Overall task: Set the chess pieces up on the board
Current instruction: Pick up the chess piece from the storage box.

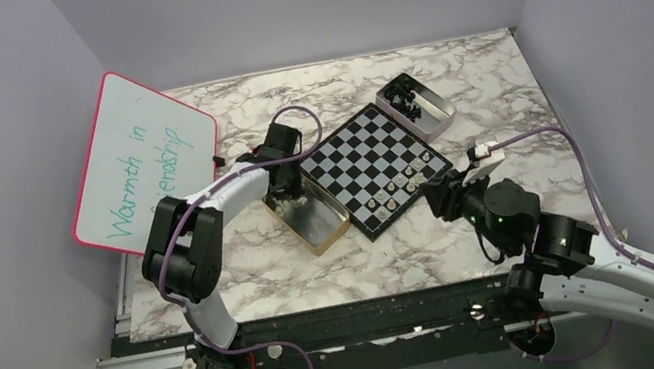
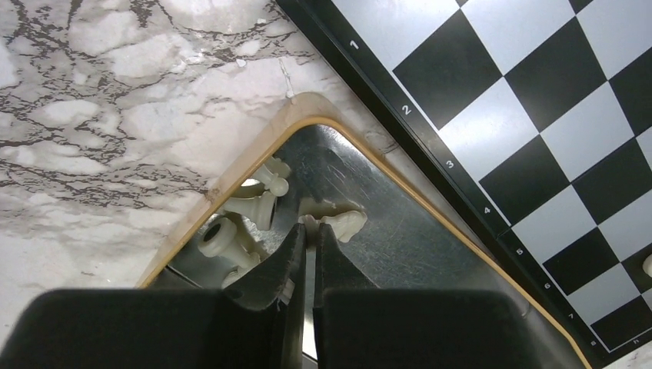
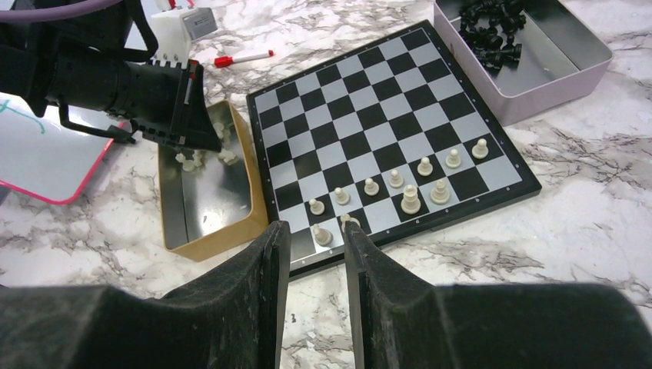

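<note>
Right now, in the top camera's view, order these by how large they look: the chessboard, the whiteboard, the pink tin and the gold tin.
1. whiteboard
2. chessboard
3. pink tin and gold tin: they look much alike, and the gold one is partly hidden by an arm, so I won't rank them.

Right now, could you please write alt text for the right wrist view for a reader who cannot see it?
The right hand hovers open by the chessboard's near edge, where several white pieces stand on the two nearest rows. Beside the board, the left hand reaches into a gold tin holding more; a pale tin of black pieces sits beyond.
</note>
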You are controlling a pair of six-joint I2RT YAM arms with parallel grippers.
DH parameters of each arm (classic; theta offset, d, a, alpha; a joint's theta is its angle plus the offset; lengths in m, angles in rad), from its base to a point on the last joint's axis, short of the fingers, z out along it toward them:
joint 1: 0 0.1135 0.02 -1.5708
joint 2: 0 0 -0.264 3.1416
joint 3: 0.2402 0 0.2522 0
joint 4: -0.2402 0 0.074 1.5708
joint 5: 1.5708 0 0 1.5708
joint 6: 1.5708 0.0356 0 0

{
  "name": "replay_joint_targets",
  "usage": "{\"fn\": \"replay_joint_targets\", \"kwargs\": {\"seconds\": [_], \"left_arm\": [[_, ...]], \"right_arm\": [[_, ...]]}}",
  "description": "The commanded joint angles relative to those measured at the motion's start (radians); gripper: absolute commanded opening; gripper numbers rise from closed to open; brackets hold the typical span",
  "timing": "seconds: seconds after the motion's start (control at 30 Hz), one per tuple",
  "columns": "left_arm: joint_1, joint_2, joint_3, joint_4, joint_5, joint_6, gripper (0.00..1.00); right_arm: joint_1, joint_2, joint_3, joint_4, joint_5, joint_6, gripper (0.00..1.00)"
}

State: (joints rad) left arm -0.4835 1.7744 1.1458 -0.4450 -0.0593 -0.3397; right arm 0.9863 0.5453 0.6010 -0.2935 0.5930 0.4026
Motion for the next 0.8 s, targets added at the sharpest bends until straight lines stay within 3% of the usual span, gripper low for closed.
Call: {"fn": "replay_joint_targets", "kwargs": {"seconds": [0.0, 0.53, 0.67, 0.7, 0.77], "left_arm": [[0.003, -0.040, -0.022, -0.011, 0.058, -0.005, 0.03], [0.003, -0.224, -0.064, -0.019, 0.134, -0.058, 0.01], [0.004, -0.300, -0.073, 0.002, 0.224, -0.103, 0.01], [0.005, -0.380, -0.097, 0.050, 0.317, -0.168, 0.02], [0.005, -0.409, -0.119, 0.090, 0.382, -0.206, 0.01]], "right_arm": [[-0.003, 0.002, -0.014, 0.003, -0.013, 0.037, 0.36], [-0.003, 0.102, -0.034, 0.129, -0.112, 0.172, 0.36], [-0.003, 0.162, -0.043, 0.235, -0.173, 0.253, 0.36], [-0.003, 0.235, -0.041, 0.331, -0.233, 0.315, 0.37], [-0.003, 0.276, -0.032, 0.367, -0.262, 0.333, 0.38]]}}
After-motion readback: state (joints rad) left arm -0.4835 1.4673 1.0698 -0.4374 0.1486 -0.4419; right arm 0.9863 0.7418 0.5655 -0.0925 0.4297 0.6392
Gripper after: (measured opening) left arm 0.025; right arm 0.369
